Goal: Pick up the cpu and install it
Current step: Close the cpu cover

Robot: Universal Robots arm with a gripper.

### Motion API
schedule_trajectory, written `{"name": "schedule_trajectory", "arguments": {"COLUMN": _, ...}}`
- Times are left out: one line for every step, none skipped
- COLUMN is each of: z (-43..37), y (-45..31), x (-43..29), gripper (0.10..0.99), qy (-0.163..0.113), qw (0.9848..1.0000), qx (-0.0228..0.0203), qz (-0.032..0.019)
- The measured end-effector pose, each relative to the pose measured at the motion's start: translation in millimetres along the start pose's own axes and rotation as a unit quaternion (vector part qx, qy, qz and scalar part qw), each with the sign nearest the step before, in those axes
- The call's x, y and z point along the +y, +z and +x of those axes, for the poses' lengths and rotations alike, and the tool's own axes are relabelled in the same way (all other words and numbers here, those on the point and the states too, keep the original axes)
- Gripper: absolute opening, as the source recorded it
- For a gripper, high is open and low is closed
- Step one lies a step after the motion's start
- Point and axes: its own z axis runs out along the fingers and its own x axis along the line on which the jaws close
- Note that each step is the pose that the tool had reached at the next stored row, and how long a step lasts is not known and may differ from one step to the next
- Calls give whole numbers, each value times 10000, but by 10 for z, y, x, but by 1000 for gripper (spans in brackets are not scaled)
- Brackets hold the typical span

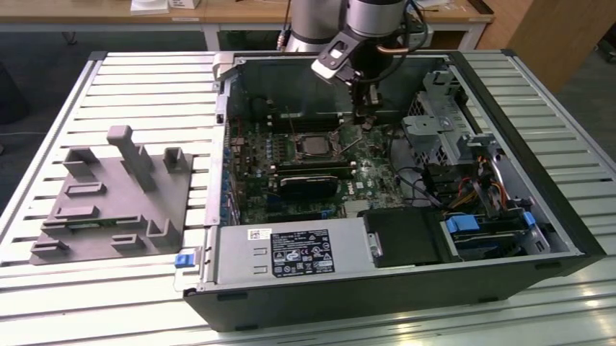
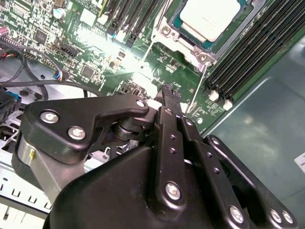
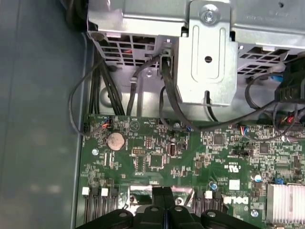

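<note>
A pale table of slatted aluminium strips (image 1: 144,86) spans the exterior view, with wooden desks (image 1: 241,13) behind it along the upper edge. A black computer tower case (image 1: 385,306) lies open on its side across the centre and the exterior view's right, exposing a green motherboard (image 1: 288,191). At the exterior view's lower left, a grey plastic fixture with upright blocks (image 1: 106,198) rests on the table beside the case.

A silver robot arm (image 1: 371,21) enters at the upper centre and points down into the case. Its black two-fingered gripper (image 1: 364,121) hangs just above the motherboard. In both wrist views the fingertips (image 2: 165,90) (image 3: 159,193) look pressed together, with nothing between them.

The cpu (image 1: 313,146), a small flat square chip with a dull silver-grey metal top, lies in the dark square socket at the middle of the board, near the gripper on the exterior view's left of it and not touching it. In the second wrist view the cpu (image 2: 209,16) sits inside the socket's silver metal frame (image 2: 186,43), with long black memory slots (image 2: 248,47) alongside.

The first wrist view shows a round silver coin battery (image 3: 115,140) on the board and a folded grey metal drive cage (image 3: 207,52) beyond it.
</note>
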Motion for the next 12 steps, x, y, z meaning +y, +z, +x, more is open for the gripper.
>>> {"name": "schedule_trajectory", "arguments": {"z": 0, "y": 1, "x": 11, "gripper": 106, "qy": 0, "qw": 10000, "qx": 0, "qz": 0}}
{"name": "schedule_trajectory", "arguments": {"z": 0, "y": 4, "x": 21, "gripper": 106, "qy": 0, "qw": 10000, "qx": 0, "qz": 0}}
{"name": "schedule_trajectory", "arguments": {"z": 1, "y": 6, "x": 33, "gripper": 106, "qy": 0, "qw": 10000, "qx": 1, "qz": 0}}
{"name": "schedule_trajectory", "arguments": {"z": 2, "y": 8, "x": 42, "gripper": 106, "qy": 0, "qw": 10000, "qx": 0, "qz": 0}}
{"name": "schedule_trajectory", "arguments": {"z": 3, "y": 10, "x": 53, "gripper": 106, "qy": 0, "qw": 10000, "qx": 0, "qz": 0}}
{"name": "schedule_trajectory", "arguments": {"z": 4, "y": 11, "x": 64, "gripper": 106, "qy": 0, "qw": 10000, "qx": -1, "qz": 0}}
{"name": "schedule_trajectory", "arguments": {"z": 4, "y": 13, "x": 72, "gripper": 106, "qy": 0, "qw": 10000, "qx": 0, "qz": 0}}
{"name": "schedule_trajectory", "arguments": {"z": 6, "y": 18, "x": 97, "gripper": 106, "qy": 0, "qw": 10000, "qx": 0, "qz": 0}}
{"name": "schedule_trajectory", "arguments": {"z": 7, "y": 20, "x": 106, "gripper": 106, "qy": 0, "qw": 10000, "qx": 0, "qz": 0}}
{"name": "schedule_trajectory", "arguments": {"z": 8, "y": 23, "x": 118, "gripper": 106, "qy": 0, "qw": 10000, "qx": 1, "qz": 0}}
{"name": "schedule_trajectory", "arguments": {"z": 9, "y": 25, "x": 130, "gripper": 106, "qy": 0, "qw": 10000, "qx": 1, "qz": 1}}
{"name": "schedule_trajectory", "arguments": {"z": 10, "y": 27, "x": 143, "gripper": 106, "qy": 0, "qw": 10000, "qx": 0, "qz": 1}}
